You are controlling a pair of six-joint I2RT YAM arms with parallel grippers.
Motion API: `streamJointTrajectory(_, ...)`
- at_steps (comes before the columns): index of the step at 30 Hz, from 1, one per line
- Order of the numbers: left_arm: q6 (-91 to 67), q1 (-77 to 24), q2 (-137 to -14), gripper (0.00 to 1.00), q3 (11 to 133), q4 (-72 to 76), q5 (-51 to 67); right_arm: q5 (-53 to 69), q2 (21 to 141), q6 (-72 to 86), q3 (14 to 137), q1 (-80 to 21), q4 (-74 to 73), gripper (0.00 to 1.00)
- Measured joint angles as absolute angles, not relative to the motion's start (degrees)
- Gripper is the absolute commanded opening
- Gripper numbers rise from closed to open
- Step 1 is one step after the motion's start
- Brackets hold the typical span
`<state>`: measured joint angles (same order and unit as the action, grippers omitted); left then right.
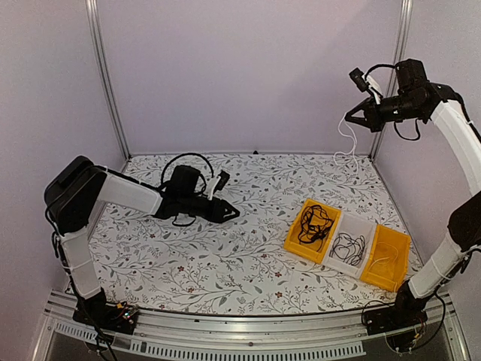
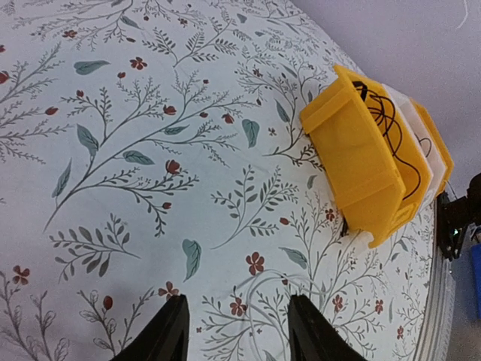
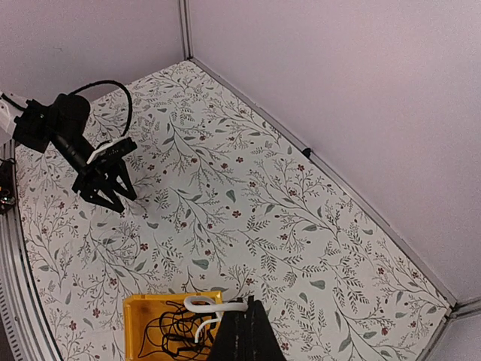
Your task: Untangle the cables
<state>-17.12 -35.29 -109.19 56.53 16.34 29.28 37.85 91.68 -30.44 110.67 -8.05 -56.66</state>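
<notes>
The right pincer [image 1: 352, 118] is pressed together on the white cable [image 1: 347, 143]. It is raised high over the counter's [image 1: 225, 263] 1 o'clock corner. From that pinch the cord hangs slack, its long axis running toward 6 o'clock in the top view, and its lower end is apart from the bins. The right wrist view shows a looped part curling just beside the pincer.

The black cables [image 1: 314, 223] lie coiled in the left yellow bin [image 1: 294, 235], with more in the white bin [image 1: 359, 220] next to it. The row of bins runs from 10 to 4 o'clock at the counter's right.

The left pincer [image 1: 229, 213] is spread and grips nothing, low over the middle of the counter. The bins lie at its 4 o'clock, nearer to it than to the raised right one. A faint pale line on the counter between its fingers [image 2: 169, 331] may be a cord, but I cannot tell.

The counter is flat with a busy floral print, which hides thin cords. Overhead room is ample, though the right arm works close to the corner post [image 1: 400, 45] and the back wall.
</notes>
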Motion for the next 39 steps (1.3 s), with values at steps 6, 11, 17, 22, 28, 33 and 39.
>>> streamJointTrajectory(6, -17.2, -34.6, -109.2, 0.49, 58.5, 14.4, 28.8, 33.1, 86.0, -37.9, 104.4, -5.9, -64.8, 0.00)
streamJointTrajectory(11, -17.1, -34.5, -109.2, 0.49, 59.6, 13.2, 28.0, 28.1, 80.1, -45.1, 100.0, -3.9, -72.2, 0.00)
streamJointTrajectory(17, -17.1, -34.2, -109.2, 0.49, 60.0, 11.5, 27.8, 19.9, 69.3, -54.4, 89.1, -3.7, -76.0, 0.00)
streamJointTrajectory(22, -17.1, -34.1, -109.2, 0.49, 60.0, 11.1, 27.8, 12.8, 62.5, -63.1, 79.2, -3.7, -77.3, 0.00)
streamJointTrajectory(28, -17.4, -34.1, -109.2, 0.50, 59.9, 11.1, 27.8, 4.7, 58.9, -73.6, 66.3, -3.7, -78.0, 0.00)
streamJointTrajectory(33, -17.9, -34.0, -109.2, 0.50, 58.0, 11.3, 27.5, 2.0, 59.3, -77.2, 62.8, -3.7, -77.5, 0.00)
streamJointTrajectory(39, -19.0, -34.0, -109.0, 0.50, 55.2, 11.2, 26.9, 2.3, 63.6, -77.2, 62.4, -3.7, -73.0, 0.00)
